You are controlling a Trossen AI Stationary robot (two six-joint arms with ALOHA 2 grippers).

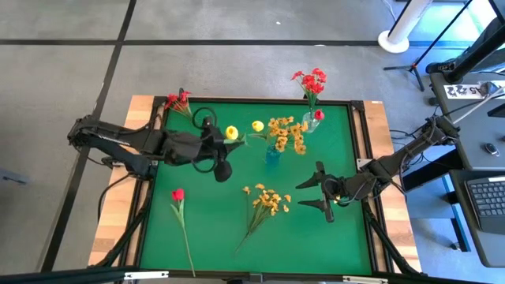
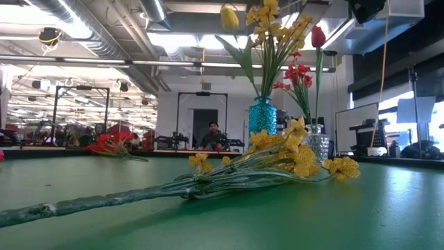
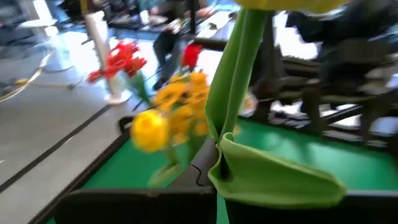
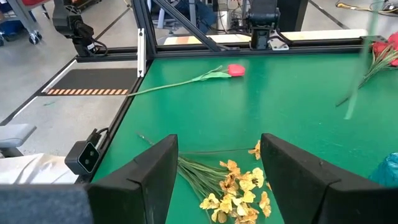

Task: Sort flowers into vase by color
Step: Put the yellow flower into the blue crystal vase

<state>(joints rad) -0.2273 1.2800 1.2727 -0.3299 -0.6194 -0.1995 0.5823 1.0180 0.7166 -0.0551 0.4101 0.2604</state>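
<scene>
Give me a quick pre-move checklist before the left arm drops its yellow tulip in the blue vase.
1. Left pincer shut on the yellow tulip: ok.
2. Blue vase upright, holding only yellow flowers: ok.
3. Clear vase holds only red flowers: ok.
4. Right pincer open, empty, clear of the left arm's path: ok.
5. Tulip stem end lined up over the vase mouth: cannot tell.
6. Table cleared: not ok; yellow cluster, red tulip and red cluster remain.
</scene>
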